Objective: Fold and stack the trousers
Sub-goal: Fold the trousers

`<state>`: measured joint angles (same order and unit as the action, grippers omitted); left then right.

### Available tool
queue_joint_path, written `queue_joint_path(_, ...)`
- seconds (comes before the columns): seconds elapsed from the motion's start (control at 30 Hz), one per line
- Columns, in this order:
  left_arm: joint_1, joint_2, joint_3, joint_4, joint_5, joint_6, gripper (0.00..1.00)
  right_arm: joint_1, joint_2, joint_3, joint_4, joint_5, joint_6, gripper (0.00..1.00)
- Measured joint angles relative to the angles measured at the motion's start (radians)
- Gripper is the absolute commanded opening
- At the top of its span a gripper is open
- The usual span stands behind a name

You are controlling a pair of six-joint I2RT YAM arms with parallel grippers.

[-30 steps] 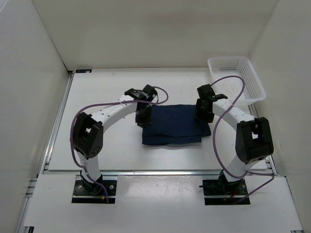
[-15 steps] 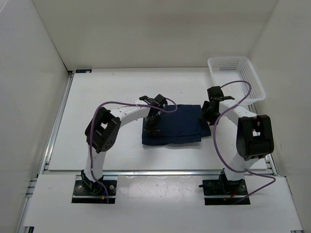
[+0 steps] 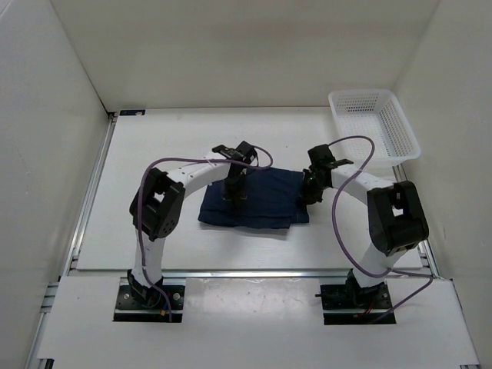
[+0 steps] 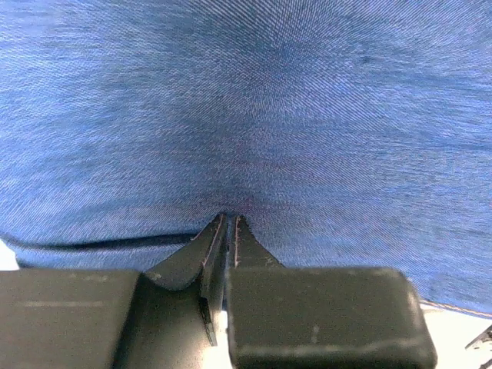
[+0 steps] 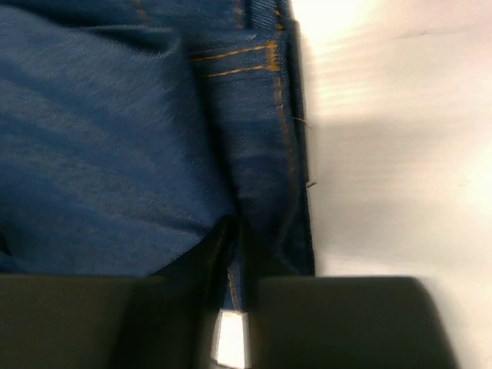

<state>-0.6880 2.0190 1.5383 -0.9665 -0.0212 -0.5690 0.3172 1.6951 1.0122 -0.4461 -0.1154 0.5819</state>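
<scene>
The trousers, left tool and right tool on them, all further left than before

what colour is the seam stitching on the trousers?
Orange-tan stitching on dark blue denim trousers; the right wrist view shows it best.

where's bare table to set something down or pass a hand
Bare table lies left of the trousers, and in the far strip between them and the back wall. Crowded: the middle, where the left gripper and right gripper pinch the denim, and the far right corner, with the basket.
</scene>
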Motion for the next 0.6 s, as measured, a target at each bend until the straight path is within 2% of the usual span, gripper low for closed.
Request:
queue_joint_path(0.03,0.007,-0.006,0.006,-0.010,-0.005,0.003,0.18,0.011,0.000,0.019,-0.025,0.005,0.005,0.52)
queue_joint_path(0.07,0.013,-0.014,0.016,-0.021,-0.011,0.005,0.18,0.018,-0.002,0.039,-0.043,0.013,0.013,0.62)
queue_joint_path(0.13,0.018,-0.035,0.041,-0.043,-0.025,0.009,0.19,0.027,-0.020,0.084,-0.084,0.045,0.008,0.73)
queue_joint_path(0.17,0.018,-0.049,0.061,-0.059,-0.034,0.012,0.19,0.029,-0.041,0.111,-0.109,0.068,0.003,0.84)
queue_joint_path(0.2,0.018,-0.070,0.083,-0.072,-0.044,0.015,0.19,0.028,-0.066,0.136,-0.132,0.091,0.003,0.87)
queue_joint_path(0.27,0.023,-0.116,0.120,-0.096,-0.062,0.019,0.20,0.028,-0.132,0.179,-0.175,0.152,-0.007,1.00)
queue_joint_path(0.33,0.032,-0.175,0.146,-0.118,-0.076,0.023,0.24,0.028,-0.210,0.207,-0.207,0.204,-0.017,1.00)
queue_joint_path(0.37,0.043,-0.214,0.153,-0.129,-0.085,0.025,0.29,0.027,-0.256,0.212,-0.218,0.227,-0.024,1.00)
queue_joint_path(0.4,0.058,-0.254,0.157,-0.138,-0.095,0.027,0.45,0.027,-0.308,0.213,-0.230,0.251,-0.030,1.00)
queue_joint_path(0.43,0.079,-0.300,0.159,-0.145,-0.106,0.035,0.78,0.027,-0.360,0.213,-0.246,0.274,-0.037,1.00)
queue_joint_path(0.47,0.106,-0.349,0.157,-0.155,-0.123,0.031,0.86,0.027,-0.418,0.213,-0.263,0.298,-0.042,1.00)
queue_joint_path(0.5,0.132,-0.401,0.156,-0.163,-0.138,0.032,0.90,0.027,-0.466,0.213,-0.273,0.318,-0.044,1.00)
queue_joint_path(0.6,0.208,-0.555,0.149,-0.176,-0.198,0.029,0.91,0.027,-0.599,0.216,-0.324,0.415,-0.042,1.00)
